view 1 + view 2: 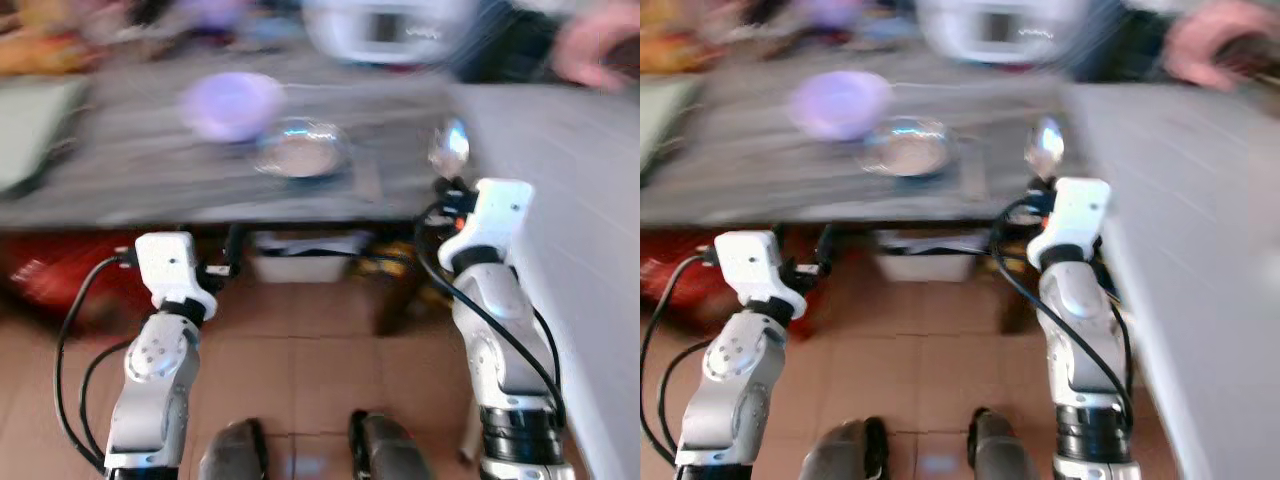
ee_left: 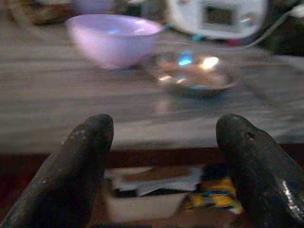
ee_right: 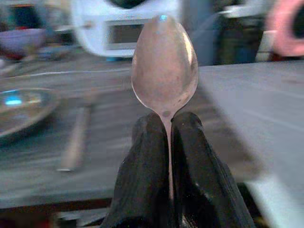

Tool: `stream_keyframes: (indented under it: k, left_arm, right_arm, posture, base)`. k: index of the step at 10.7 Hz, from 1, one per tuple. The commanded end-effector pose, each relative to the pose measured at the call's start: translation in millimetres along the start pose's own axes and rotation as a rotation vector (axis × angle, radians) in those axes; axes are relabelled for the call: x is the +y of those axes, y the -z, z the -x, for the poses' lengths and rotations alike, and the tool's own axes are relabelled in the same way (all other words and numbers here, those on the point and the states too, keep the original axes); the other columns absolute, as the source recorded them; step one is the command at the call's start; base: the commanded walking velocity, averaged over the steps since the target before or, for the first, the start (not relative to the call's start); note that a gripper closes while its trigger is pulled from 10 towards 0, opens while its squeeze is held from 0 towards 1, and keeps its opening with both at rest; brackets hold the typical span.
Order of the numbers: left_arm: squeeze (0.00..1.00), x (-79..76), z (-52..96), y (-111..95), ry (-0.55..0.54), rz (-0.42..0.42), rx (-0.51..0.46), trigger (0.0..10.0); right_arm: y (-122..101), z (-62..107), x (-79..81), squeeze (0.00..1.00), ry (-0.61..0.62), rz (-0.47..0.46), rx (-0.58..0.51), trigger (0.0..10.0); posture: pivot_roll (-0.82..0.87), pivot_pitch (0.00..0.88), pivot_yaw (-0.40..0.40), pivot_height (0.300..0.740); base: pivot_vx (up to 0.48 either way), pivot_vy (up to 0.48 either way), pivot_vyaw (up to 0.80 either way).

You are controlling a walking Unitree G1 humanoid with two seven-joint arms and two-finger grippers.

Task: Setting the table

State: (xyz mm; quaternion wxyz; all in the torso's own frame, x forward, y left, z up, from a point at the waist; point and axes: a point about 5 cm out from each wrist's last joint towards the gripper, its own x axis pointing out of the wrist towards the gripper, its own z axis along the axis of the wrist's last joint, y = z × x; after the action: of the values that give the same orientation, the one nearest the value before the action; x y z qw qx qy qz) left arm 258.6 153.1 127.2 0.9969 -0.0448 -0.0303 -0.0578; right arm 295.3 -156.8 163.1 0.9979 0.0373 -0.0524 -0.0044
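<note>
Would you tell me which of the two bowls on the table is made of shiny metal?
The shallow silver bowl, beside the taller, matte lilac plastic bowl.

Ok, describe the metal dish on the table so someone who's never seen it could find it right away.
Start at the long grey table before the robot, with a white appliance at its far edge. Near the middle sits a lilac bowl; the metal dish lies just beside it, toward the robot's right. It is shallow, shiny and reflective, unlike the deeper, matte lilac bowl.
</note>
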Motion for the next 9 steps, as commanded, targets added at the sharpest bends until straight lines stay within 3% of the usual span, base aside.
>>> stream_keyframes:
  k: [1,2,9]
  left_arm:
    - [0.00,0.0,1.7,-1.6,0.003,0.001,-0.003,10.0]
    - [0.00,-0.3,1.7,-1.9,0.003,0.002,-0.004,10.0]
    - [0.00,1.1,-0.1,-3.0,-0.027,-0.013,-0.009,10.0]
  right_arm:
    - [-6.3,-1.1,1.8,0.00,-0.006,0.004,-0.032,10.0]
    - [-7.0,-1.3,2.8,0.00,-0.010,0.004,-0.036,10.0]
    - [-10.1,-1.7,7.8,0.00,-0.047,0.011,-0.059,10.0]
  posture:
    - [-0.02,0.177,-0.003,0.740]
    - [-0.02,0.177,-0.003,0.740]
    - [-0.02,0.180,-0.004,0.740]
  base:
    - [0.292,-0.379,0.00]
    - [0.330,-0.345,0.00]
    - [0.469,0.000,0.00]
